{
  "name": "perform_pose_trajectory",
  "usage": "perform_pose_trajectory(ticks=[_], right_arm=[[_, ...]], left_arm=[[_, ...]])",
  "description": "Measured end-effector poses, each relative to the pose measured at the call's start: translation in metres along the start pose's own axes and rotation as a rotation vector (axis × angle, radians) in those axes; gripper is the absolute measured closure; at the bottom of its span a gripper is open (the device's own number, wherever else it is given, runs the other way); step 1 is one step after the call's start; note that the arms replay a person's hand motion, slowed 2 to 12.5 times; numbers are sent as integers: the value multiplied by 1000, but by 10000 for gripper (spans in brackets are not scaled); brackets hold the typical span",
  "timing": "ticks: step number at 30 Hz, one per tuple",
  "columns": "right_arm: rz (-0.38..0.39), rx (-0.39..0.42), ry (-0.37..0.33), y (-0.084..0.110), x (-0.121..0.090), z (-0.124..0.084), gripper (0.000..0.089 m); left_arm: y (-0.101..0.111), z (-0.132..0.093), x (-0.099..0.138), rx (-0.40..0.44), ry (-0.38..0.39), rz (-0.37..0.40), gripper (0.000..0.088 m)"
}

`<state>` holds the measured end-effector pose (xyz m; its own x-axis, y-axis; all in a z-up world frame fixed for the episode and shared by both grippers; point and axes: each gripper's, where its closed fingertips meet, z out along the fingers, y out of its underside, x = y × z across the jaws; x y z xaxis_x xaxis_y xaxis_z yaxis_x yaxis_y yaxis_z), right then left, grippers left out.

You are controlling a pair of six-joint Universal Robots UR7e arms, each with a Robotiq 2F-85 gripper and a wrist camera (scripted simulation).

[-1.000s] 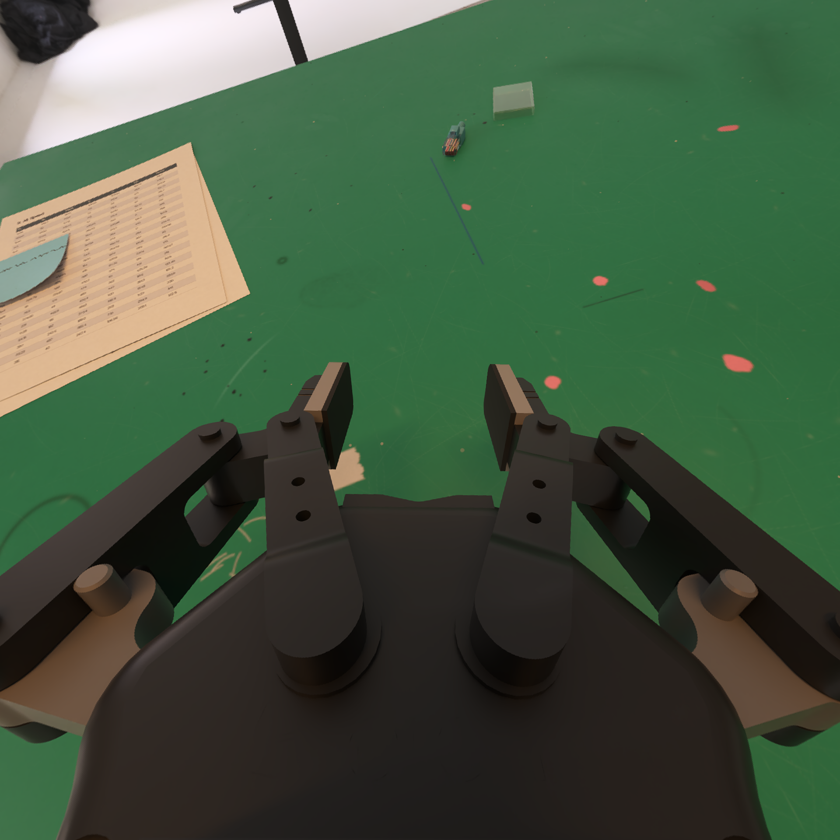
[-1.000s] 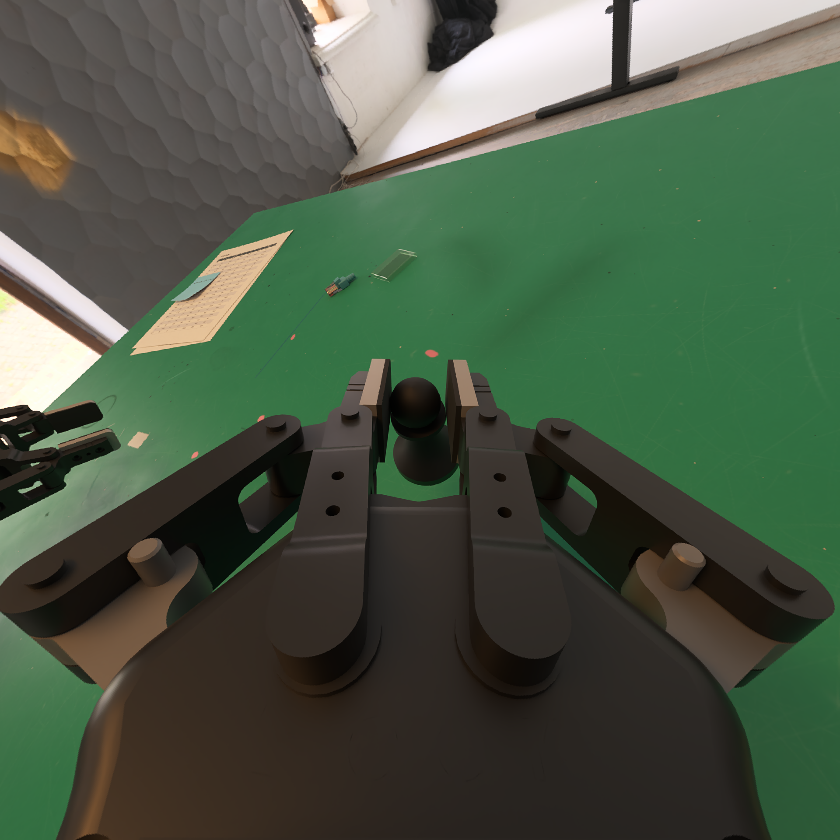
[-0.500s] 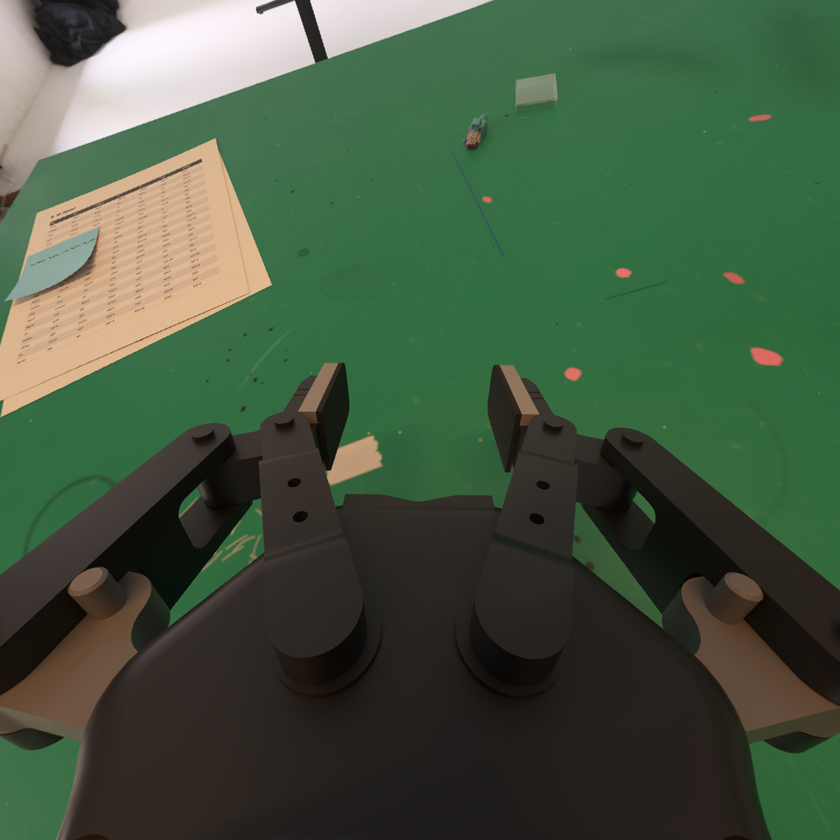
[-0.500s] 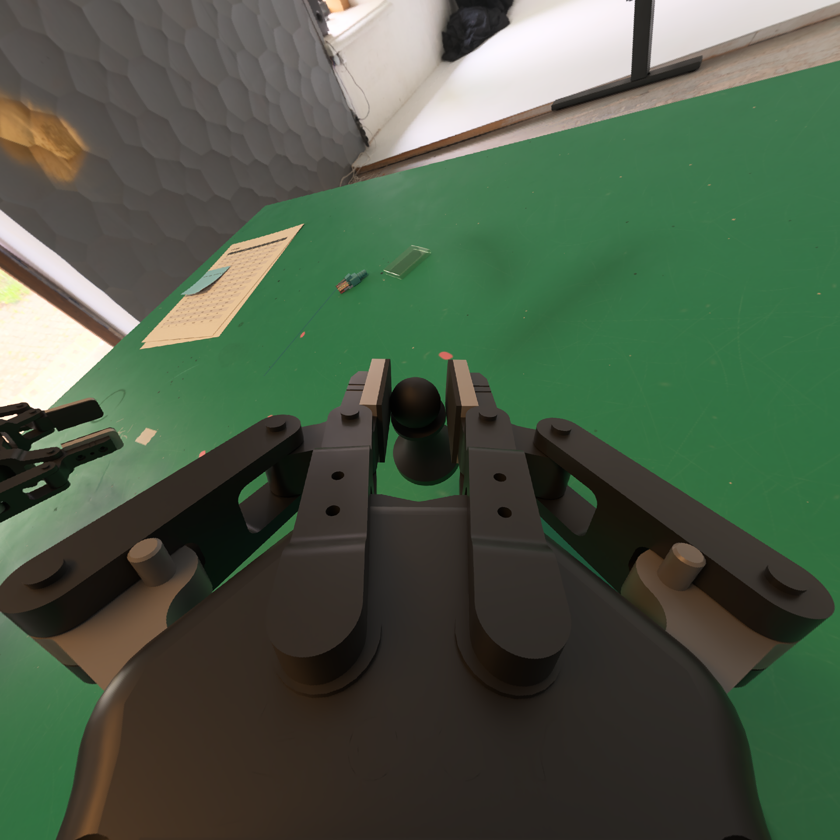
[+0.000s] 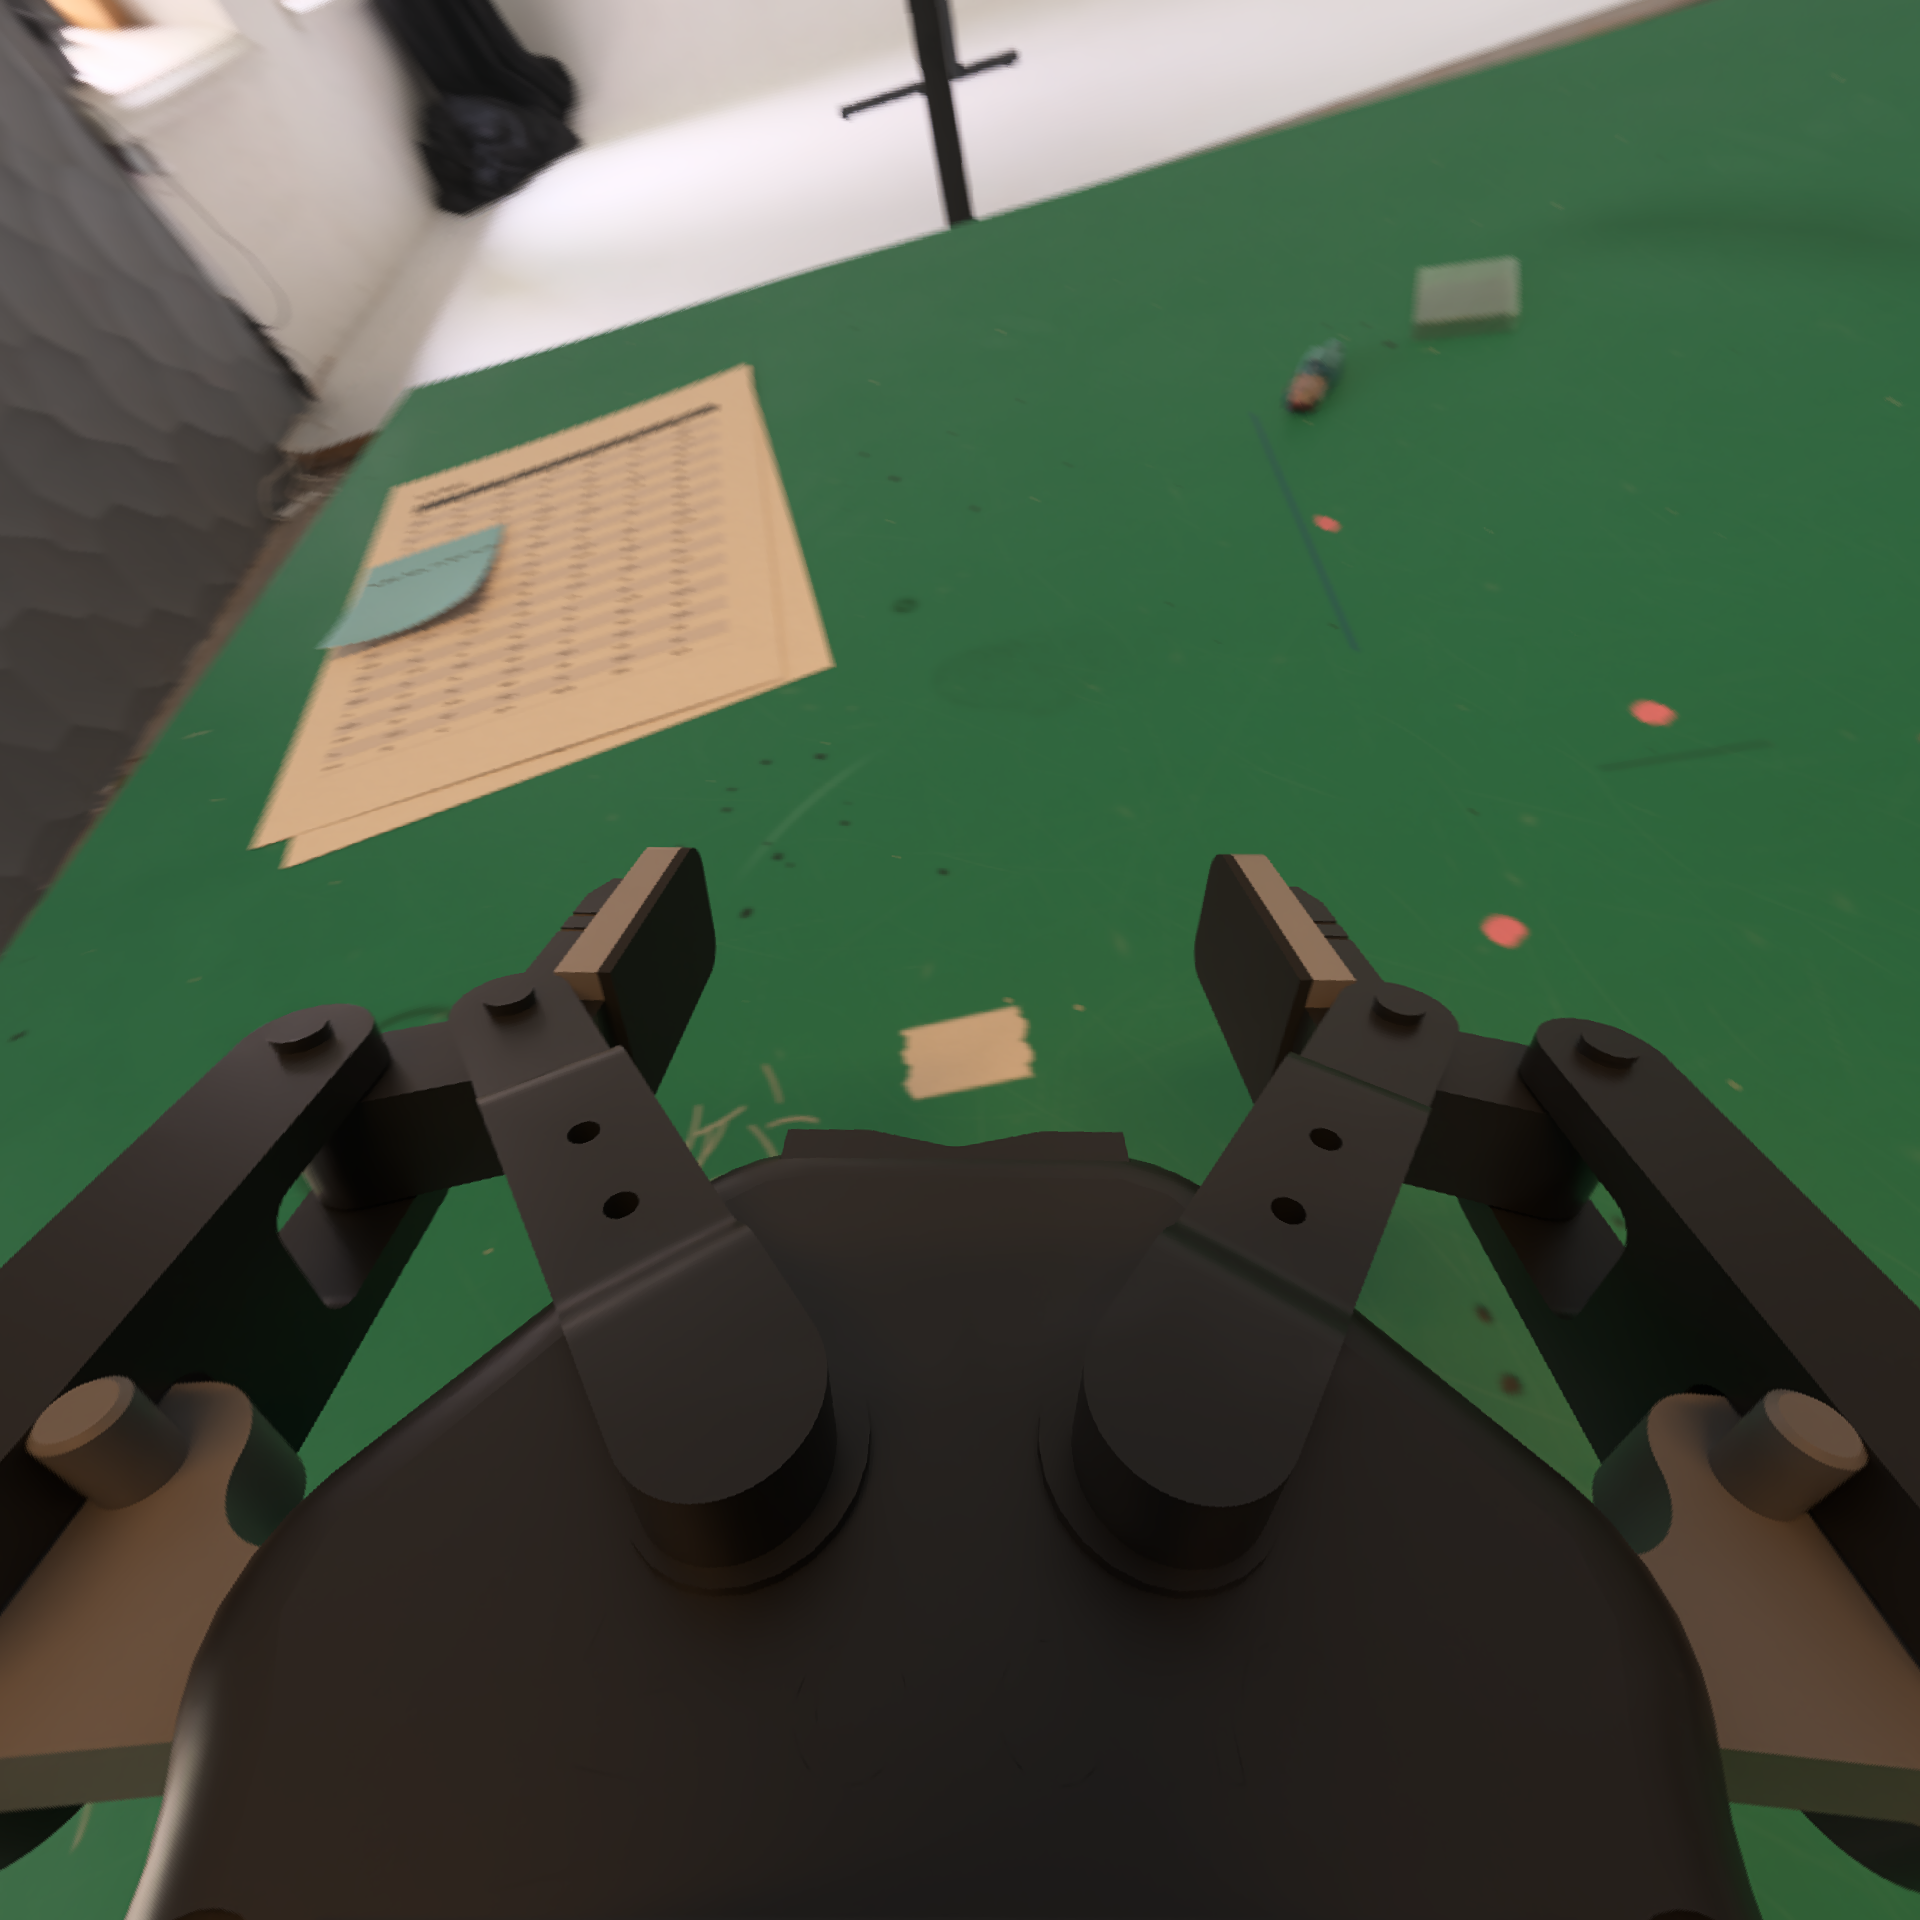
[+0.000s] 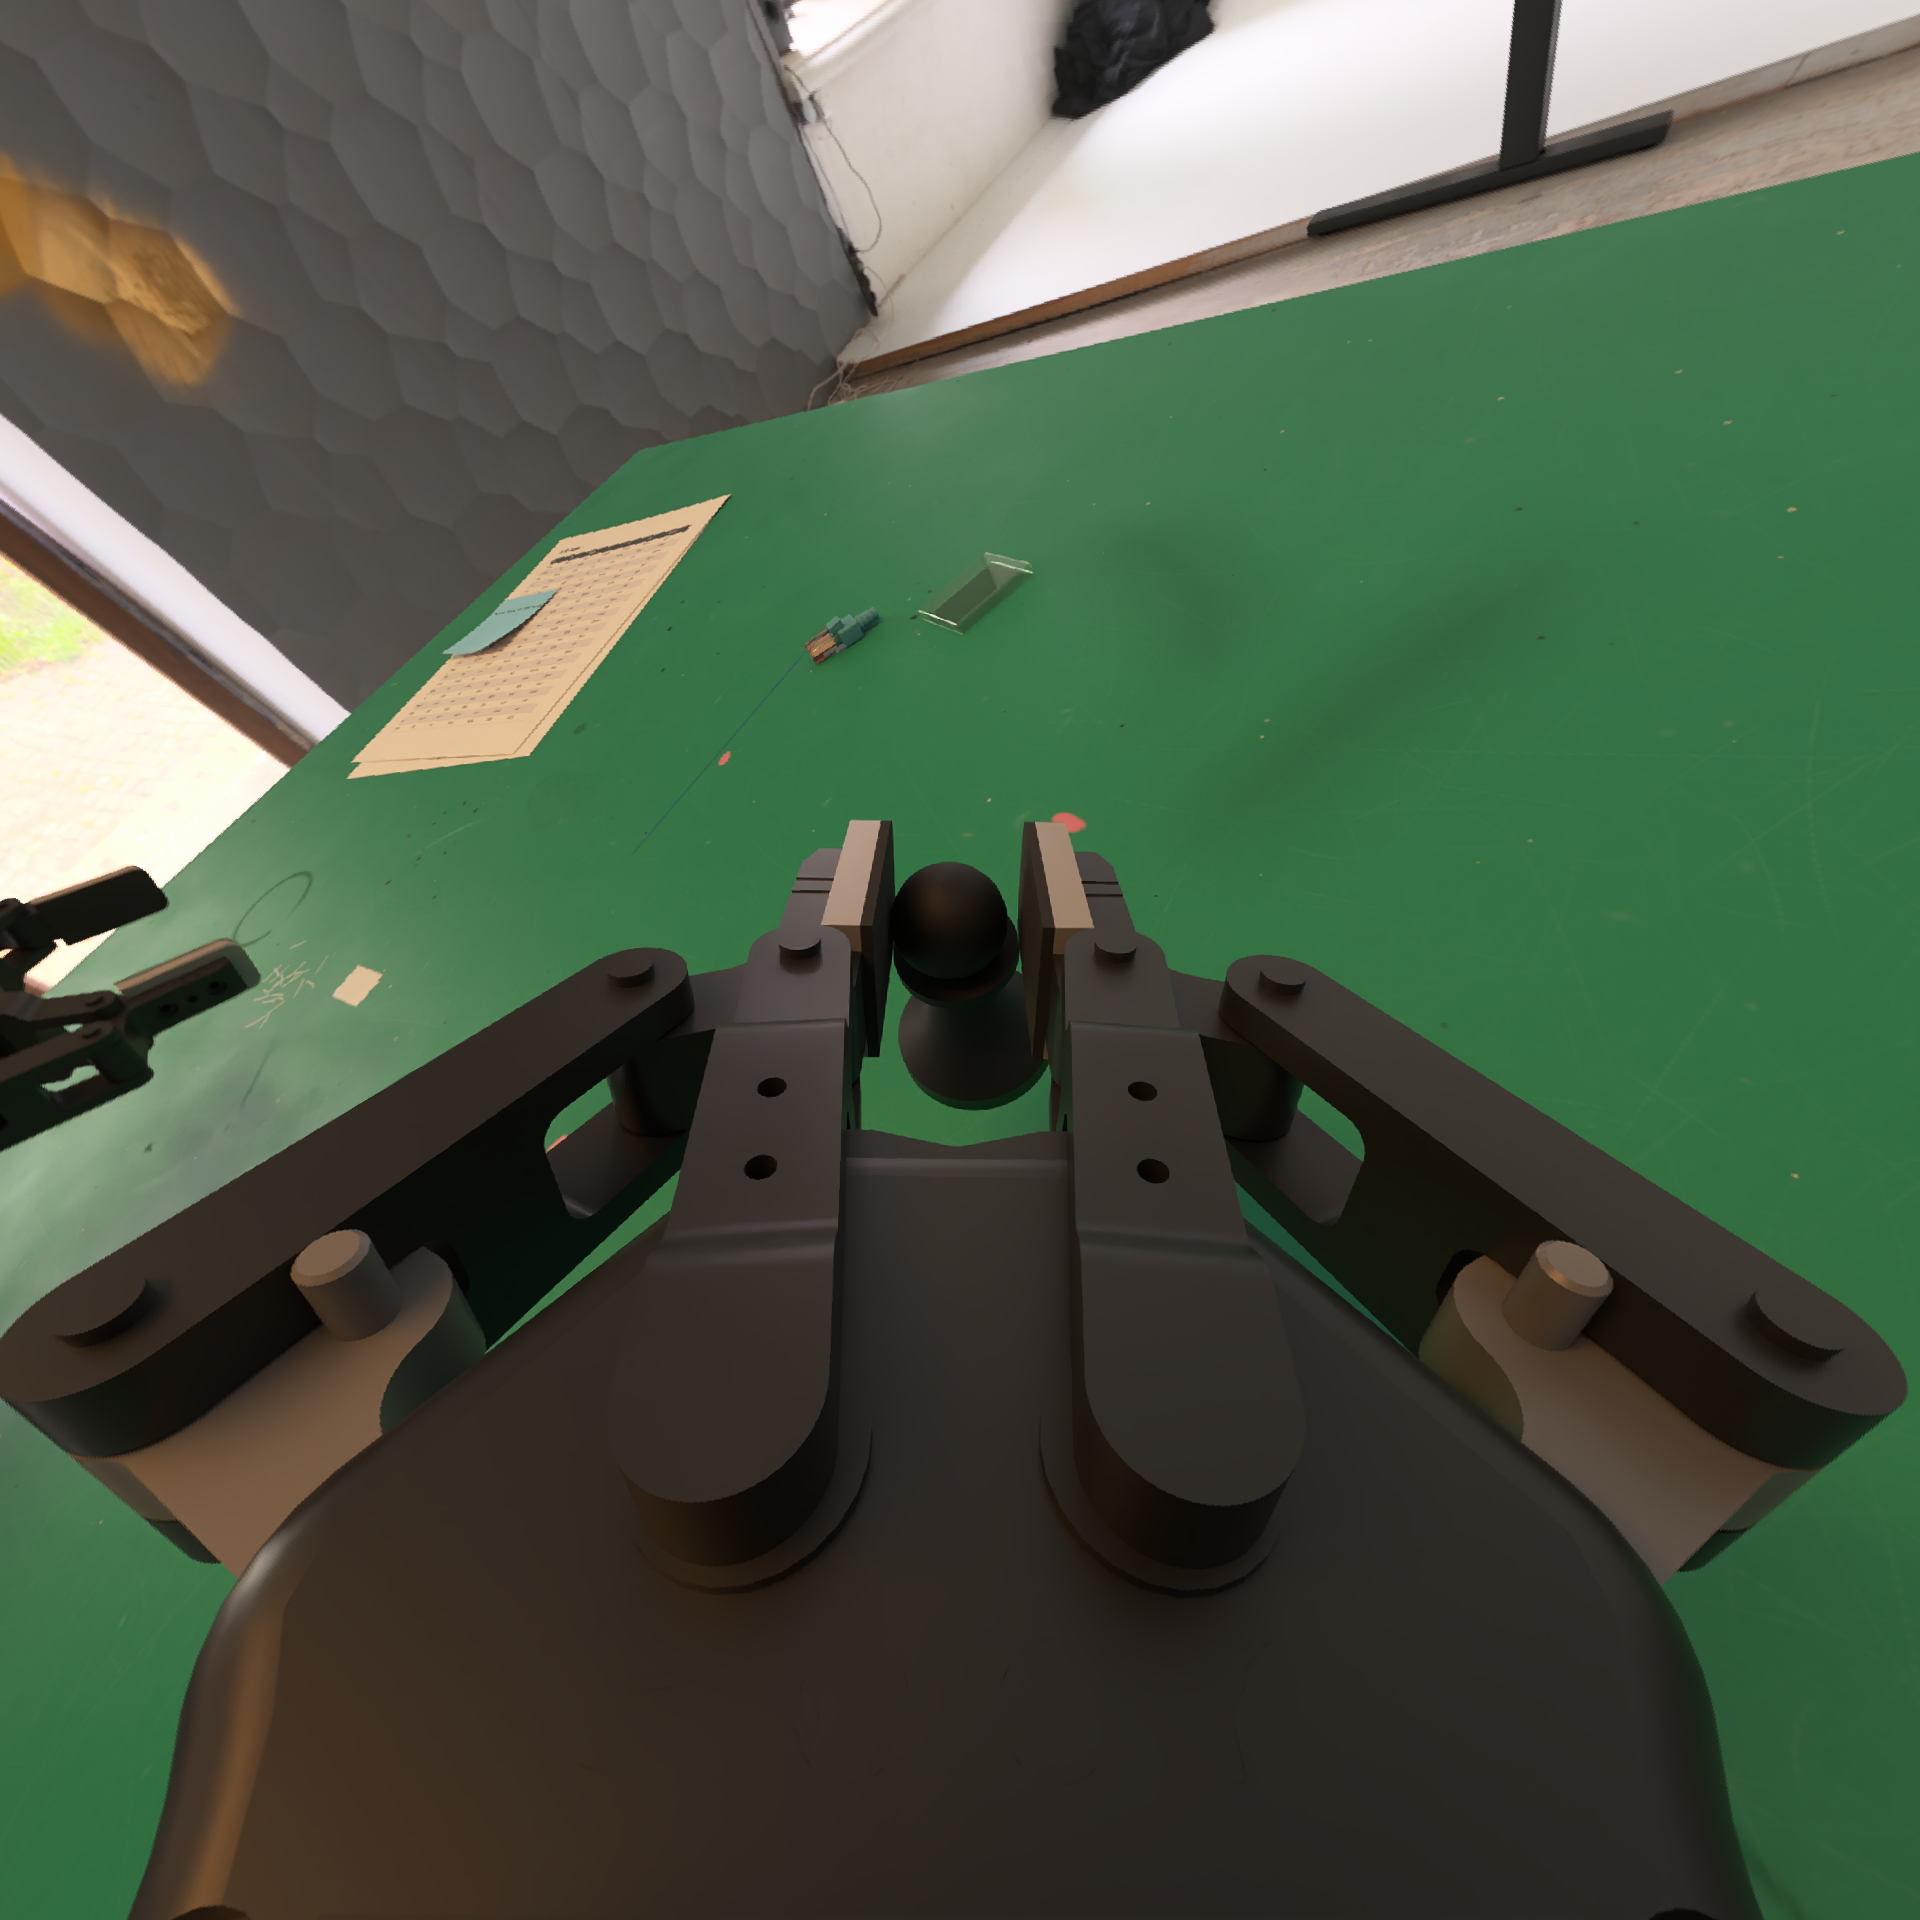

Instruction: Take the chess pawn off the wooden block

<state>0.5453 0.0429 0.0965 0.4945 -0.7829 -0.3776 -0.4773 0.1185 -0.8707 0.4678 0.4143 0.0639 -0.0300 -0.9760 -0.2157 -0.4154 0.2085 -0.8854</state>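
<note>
My right gripper (image 6: 954, 883) is shut on a black chess pawn (image 6: 951, 920). Its pads clamp the pawn's round head, and the flared base hangs below, above the green table (image 6: 1455, 831). No wooden block shows in either view. My left gripper (image 5: 954, 914) is open and empty, hovering over the table near a small tan tape patch (image 5: 966, 1051). The left gripper also shows at the far left of the right wrist view (image 6: 114, 966).
A tan printed sheet (image 5: 561, 613) with a teal note (image 5: 421, 597) lies at the far left. A small teal and orange plug (image 5: 1314, 376) and a clear block (image 5: 1467, 294) lie farther back. Red spots dot the table. A grey wall stands at the left.
The left gripper has opened wider and its view has swung left and up, bringing the grey wall into view. The right gripper has kept hold of the pawn, shifting slightly.
</note>
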Motion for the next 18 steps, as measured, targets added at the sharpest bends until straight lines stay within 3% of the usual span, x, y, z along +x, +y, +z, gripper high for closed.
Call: perform_pose_trajectory(ticks=[4,11,18], right_arm=[[-5,-10,-13,2,-5,4,674],[-13,-34,-37,7,-15,13,674],[-14,-48,-62,11,-24,20,674]], left_arm=[[-9,-6,-27,57,-111,-38,29],[-25,-22,-69,174,-249,-101,28],[-25,-34,-114,224,-364,-141,28]])
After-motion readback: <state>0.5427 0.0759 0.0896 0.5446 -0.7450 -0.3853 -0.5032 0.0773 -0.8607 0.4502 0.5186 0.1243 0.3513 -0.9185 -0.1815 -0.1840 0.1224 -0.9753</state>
